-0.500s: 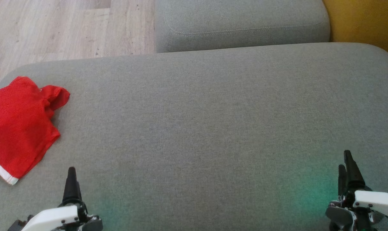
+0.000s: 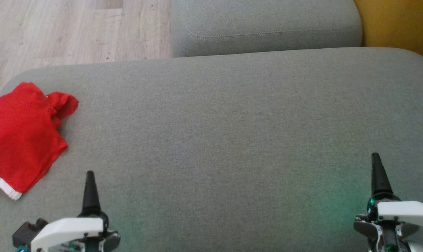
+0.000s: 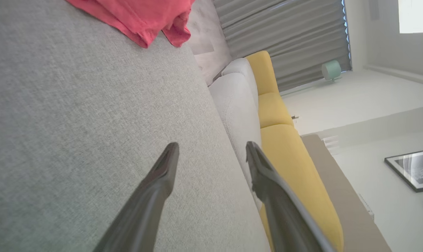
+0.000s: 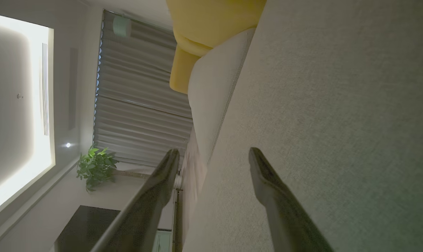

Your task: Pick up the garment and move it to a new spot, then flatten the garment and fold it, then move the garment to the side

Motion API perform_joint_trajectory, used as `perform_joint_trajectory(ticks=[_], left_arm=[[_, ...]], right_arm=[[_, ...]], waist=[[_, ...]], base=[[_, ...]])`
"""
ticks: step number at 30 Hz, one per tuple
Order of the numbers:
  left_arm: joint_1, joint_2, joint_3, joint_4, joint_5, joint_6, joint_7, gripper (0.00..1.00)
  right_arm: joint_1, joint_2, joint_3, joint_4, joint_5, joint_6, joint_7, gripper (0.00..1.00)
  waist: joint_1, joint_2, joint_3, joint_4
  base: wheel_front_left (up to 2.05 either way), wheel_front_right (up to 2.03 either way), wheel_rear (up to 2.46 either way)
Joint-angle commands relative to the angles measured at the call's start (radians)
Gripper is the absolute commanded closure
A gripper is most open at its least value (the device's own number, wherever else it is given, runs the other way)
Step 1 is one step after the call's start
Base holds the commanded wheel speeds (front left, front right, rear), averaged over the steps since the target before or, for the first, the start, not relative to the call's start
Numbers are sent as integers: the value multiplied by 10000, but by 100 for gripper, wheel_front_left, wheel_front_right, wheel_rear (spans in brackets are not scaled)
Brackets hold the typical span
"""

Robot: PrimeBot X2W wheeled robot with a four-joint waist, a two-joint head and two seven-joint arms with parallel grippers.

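The garment [image 2: 22, 136] is bright red with a fine mesh pattern and a white band along one edge. The seat [image 2: 232, 140] is plain grey woven cloth. The floor [image 2: 57, 31] shows pale wood grain. One cushion [image 2: 400, 24] is mustard yellow.

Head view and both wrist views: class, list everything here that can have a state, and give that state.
red garment: rumpled, lying loose at the left end of the grey cushion, not gripped.
left gripper: open, empty, over the cushion.
right gripper: open, empty, over the cushion.
grey curtain: drawn shut.
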Motion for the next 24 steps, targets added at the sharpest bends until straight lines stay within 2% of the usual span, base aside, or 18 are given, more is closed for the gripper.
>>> perform_joint_trajectory(ticks=[1,16,24], left_arm=[[-185,34,29,-445,243,27,-111,0],[18,39,-444,-708,2872,245,-557,0],[133,42,-582,-642,3890,396,-795,0]], right_arm=[[-221,-52,106,-432,-227,23,-129,0],[-70,-64,763,-751,-2849,32,-572,0],[-13,-70,1043,-618,-3988,38,-808,0]], waist=[[0,-1,0,4],[0,-1,-34,95],[0,-1,-62,131]], base=[[0,0,0],[0,0,0],[0,0,0]])
